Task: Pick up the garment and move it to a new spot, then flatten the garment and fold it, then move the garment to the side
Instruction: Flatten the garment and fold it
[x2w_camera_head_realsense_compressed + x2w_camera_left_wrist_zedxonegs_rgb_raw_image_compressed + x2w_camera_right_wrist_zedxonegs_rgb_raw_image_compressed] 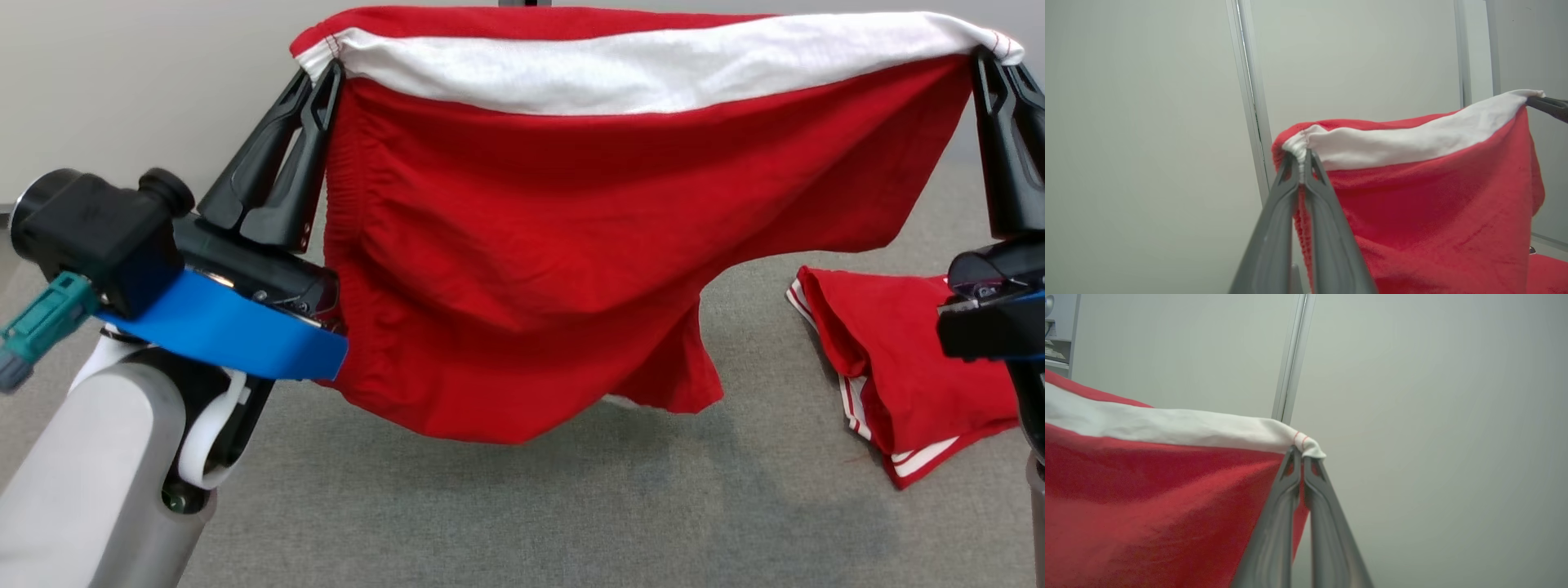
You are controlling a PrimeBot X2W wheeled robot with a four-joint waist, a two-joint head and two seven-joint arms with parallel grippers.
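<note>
1. Two grippers, one garment: the left gripper [324,75] and the right gripper [985,59] each pinch a top corner of the red garment [522,269], with the fingers closed tight on cloth at both ends.
2. Garment hangs in the air between them. Its white band [653,73] is stretched along the top edge and the red body sags below. The lowest fold looks clear of the grey surface [490,506], as far as I can judge.
3. Corners sit right at the fingertips. Only a small tuck of the hem is caught, seen close in both wrist views.
4. Step in hand, by my reading: the carry to a new spot, or the spread just ahead of flattening. Not yet laid down, not folded.
5. Next move calls for lowering both arms together with the top edge taut, so the bottom hem lands first and the cloth lies out flat without bunching.
6. A second red garment [898,367] lies folded on the surface near the right arm. The landing spot should sit apart from it.
</note>
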